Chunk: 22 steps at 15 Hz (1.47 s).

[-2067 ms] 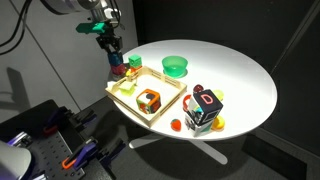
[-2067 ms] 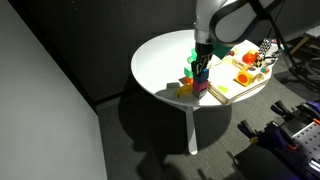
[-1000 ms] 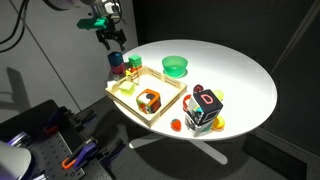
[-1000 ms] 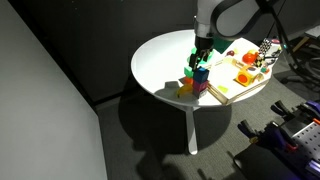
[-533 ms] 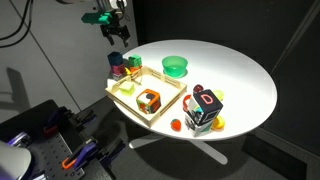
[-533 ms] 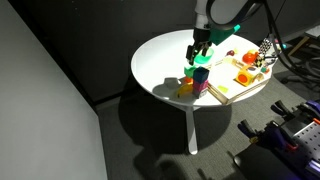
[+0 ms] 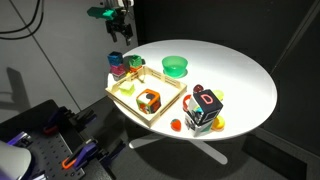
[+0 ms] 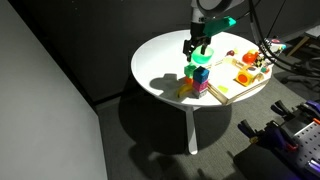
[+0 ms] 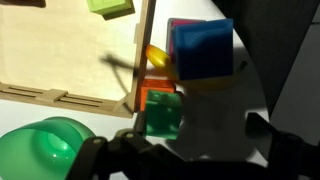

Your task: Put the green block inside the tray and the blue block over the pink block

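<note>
Dark walls and floor are seen around a round white worktop [image 7: 235,70], on which a pale wooden tray [image 7: 166,103] is set near the edge. The green block [image 9: 110,6] is found inside the tray, close to its rim; in an exterior view it is seen as a small yellowish-green piece [image 7: 127,87]. Just outside the tray's edge, the blue block [image 9: 203,48] is stacked on the pink block [image 8: 200,86], of which only a thin edge is shown in the wrist view. A yellow piece [image 9: 157,58] is wedged between this stack and the tray. A darker green cube [image 9: 165,118] and an orange cube [image 9: 160,98] are touching each other just beside it. The gripper [image 8: 198,45] is held above the stack, clear of it, with the fingers [image 9: 98,150] spread apart and nothing between them. A green bowl [image 7: 175,66] is placed beyond the tray, and a multicoloured lettered cube [image 7: 205,108] is set well apart.
</note>
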Tool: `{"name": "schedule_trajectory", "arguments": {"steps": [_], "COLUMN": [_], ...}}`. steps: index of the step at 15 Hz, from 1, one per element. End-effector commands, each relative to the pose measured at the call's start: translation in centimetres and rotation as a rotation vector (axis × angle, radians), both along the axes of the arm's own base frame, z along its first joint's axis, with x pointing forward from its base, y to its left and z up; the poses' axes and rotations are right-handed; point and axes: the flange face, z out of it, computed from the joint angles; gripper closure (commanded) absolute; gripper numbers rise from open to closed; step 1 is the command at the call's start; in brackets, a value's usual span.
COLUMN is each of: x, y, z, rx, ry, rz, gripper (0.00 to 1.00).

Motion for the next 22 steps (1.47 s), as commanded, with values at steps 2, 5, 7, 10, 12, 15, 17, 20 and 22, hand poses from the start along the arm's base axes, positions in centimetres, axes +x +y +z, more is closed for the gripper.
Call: {"name": "schedule_trajectory", "arguments": {"steps": [2,5,7,10,12,15,17,20,22], "x": [2.2,3.2,3.8,4.6,5.0,5.7,6.1,6.7,7.0], "y": [-0.5,-0.7,-0.7,-0.7,-0.7,-0.6,-0.6,-0.7,-0.7], "z": [-0.7,-1.8,-2.6,-3.5,-4.2,-5.3,-6.1,-7.1,-7.8], "rx": [-0.012,-0.026,-0.033,-0.034,-0.035,-0.042,-0.047,-0.052,-0.057], "ry": [0.060,0.079,0.084,0.090,0.091,0.091,0.095,0.101,0.102], "rz": [-0.040,-0.043,-0.044,-0.044,-0.044,-0.055,-0.065,-0.075,-0.081], "gripper": [0.00,0.00,0.00,0.00,0.00,0.00,0.00,0.00,0.00]}}
